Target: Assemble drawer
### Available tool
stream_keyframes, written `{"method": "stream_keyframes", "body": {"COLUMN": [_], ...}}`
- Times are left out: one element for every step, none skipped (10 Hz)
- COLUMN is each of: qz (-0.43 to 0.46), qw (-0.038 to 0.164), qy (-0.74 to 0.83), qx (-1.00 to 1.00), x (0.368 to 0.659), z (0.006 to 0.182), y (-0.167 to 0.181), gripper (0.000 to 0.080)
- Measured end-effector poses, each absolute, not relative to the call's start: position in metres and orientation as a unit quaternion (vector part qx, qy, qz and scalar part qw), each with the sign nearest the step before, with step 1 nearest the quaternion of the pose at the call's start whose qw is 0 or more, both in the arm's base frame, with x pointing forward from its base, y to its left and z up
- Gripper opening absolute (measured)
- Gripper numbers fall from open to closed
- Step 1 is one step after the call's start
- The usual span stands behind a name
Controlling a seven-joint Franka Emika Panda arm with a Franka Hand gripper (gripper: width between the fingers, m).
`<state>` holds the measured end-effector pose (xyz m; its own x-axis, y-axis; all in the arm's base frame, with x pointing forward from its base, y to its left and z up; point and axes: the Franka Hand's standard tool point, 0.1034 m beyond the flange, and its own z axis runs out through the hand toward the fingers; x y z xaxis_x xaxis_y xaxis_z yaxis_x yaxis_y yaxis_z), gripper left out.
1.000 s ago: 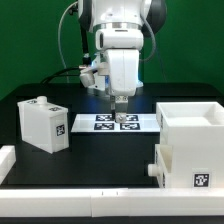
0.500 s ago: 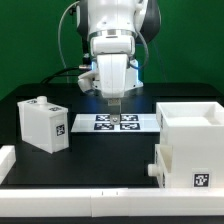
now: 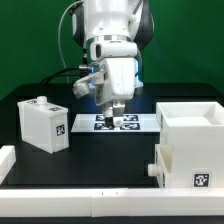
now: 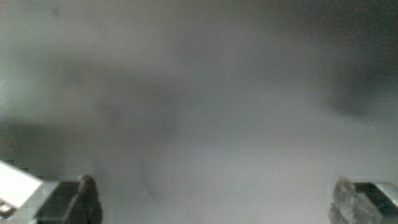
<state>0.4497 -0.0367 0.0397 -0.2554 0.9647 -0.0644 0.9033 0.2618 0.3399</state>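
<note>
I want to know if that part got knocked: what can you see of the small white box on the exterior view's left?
The small white box looks like matte white plastic, cube-like with closed faces on the sides shown. A small knob sticks up from its top, and a black-and-white square tag sits on the face turned toward the exterior view's right. It stands upright and level on the black table, with nothing else seeming to touch it. The gripper hangs well apart from it.
</note>
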Motion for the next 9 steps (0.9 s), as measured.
{"method": "stream_keyframes", "body": {"qz": [0.106,0.097,0.096,0.098,0.097,0.098,0.093,0.089,0.072], "qw": [0.135,0.135,0.136,0.135,0.134,0.137,0.136,0.145,0.148], "qy": [0.802,0.809,0.822,0.818,0.821,0.818,0.813,0.794,0.786], "qx": [0.572,0.564,0.545,0.55,0.547,0.55,0.558,0.584,0.596], "x": [0.445,0.442,0.443,0.443,0.443,0.442,0.437,0.436,0.437], "z": [0.038,0.039,0.038,0.038,0.037,0.036,0.032,0.029,0.029], "y": [-0.05,-0.061,-0.058,-0.055,-0.05,-0.055,-0.065,-0.064,-0.059], "gripper": [0.0649,0.0649,0.0649,0.0649,0.0649,0.0649,0.0649,0.0649,0.0649]}}
